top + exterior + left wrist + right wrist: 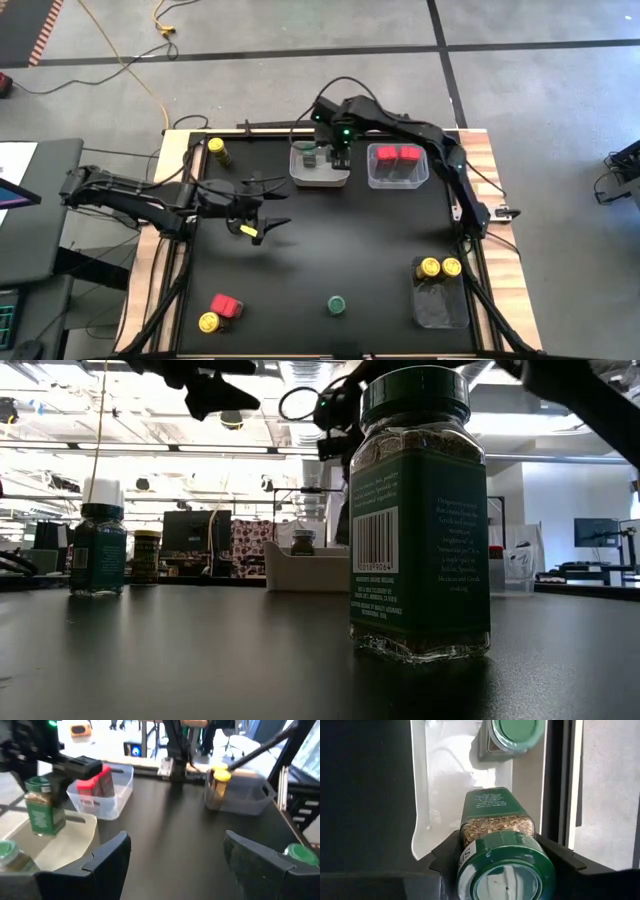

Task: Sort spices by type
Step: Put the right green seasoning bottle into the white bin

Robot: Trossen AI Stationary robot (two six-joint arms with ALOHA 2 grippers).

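My right gripper (340, 155) is shut on a green-lidded spice jar (495, 812) above the white bin (322, 178) at the table's far edge. The same held jar (44, 815) shows in the left wrist view. Another green-lidded jar (515, 734) stands on its base in that bin. My left gripper (265, 225) hangs open over the table's left half, with nothing between its fingers (107, 860). A third green-lidded jar (337, 304) stands on its base near the front edge. My right gripper pinches the jar's upper body just under the green lid (470, 852) between its two fingers, one on each side. The fingers come from above, slanting down. The jar hangs roughly upright below them, lid up, clear above the bin.
A bin with red boxes (397, 165) sits right of the white bin. A near-right bin (440, 305) holds two yellow-lidded jars (430, 268). A red box (228, 305) and a yellow-lidded jar (208, 322) stand near left; another yellow-lidded jar (216, 150) is far left.
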